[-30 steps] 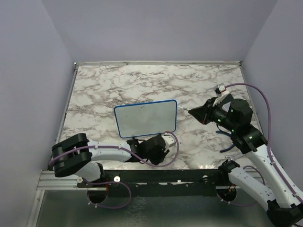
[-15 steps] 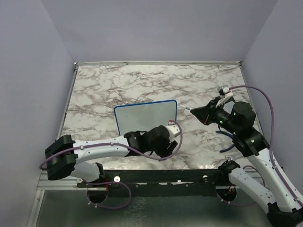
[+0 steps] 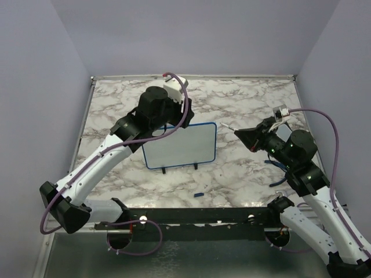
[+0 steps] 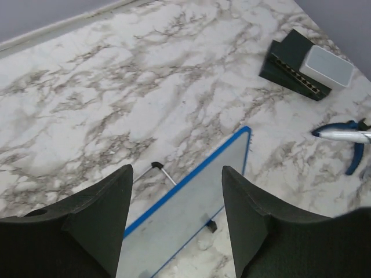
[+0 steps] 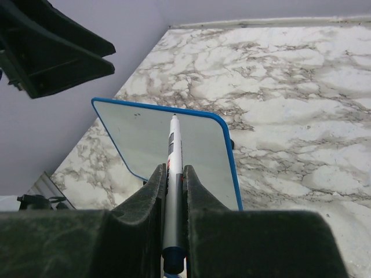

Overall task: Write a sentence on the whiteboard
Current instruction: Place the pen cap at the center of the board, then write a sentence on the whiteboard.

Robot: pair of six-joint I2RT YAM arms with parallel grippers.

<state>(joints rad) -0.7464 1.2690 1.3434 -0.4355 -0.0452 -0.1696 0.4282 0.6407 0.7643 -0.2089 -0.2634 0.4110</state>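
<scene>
The whiteboard (image 3: 179,145), white with a thin blue frame, stands on two black feet mid-table. Its face looks blank; no sentence shows on it. My left gripper (image 3: 165,116) is open and empty, raised above the board's back left; in the left wrist view (image 4: 175,171) the board (image 4: 191,214) lies below, between the fingers. My right gripper (image 3: 246,136) is shut on a white marker (image 3: 227,126), its tip pointing at the board's right edge and held off it. In the right wrist view (image 5: 172,169) the marker (image 5: 173,139) points at the board (image 5: 145,139).
A dark block with a pale grey pad (image 4: 307,63) lies at the right behind the board. A small blue piece (image 3: 199,194) lies on the marble in front of the board. Blue-handled items (image 3: 276,167) lie by the right arm. Walls close in on three sides.
My left arm has swung up from low at the table's near edge, in front of the board, to above its back left. My right gripper with the marker has shifted slightly right.
</scene>
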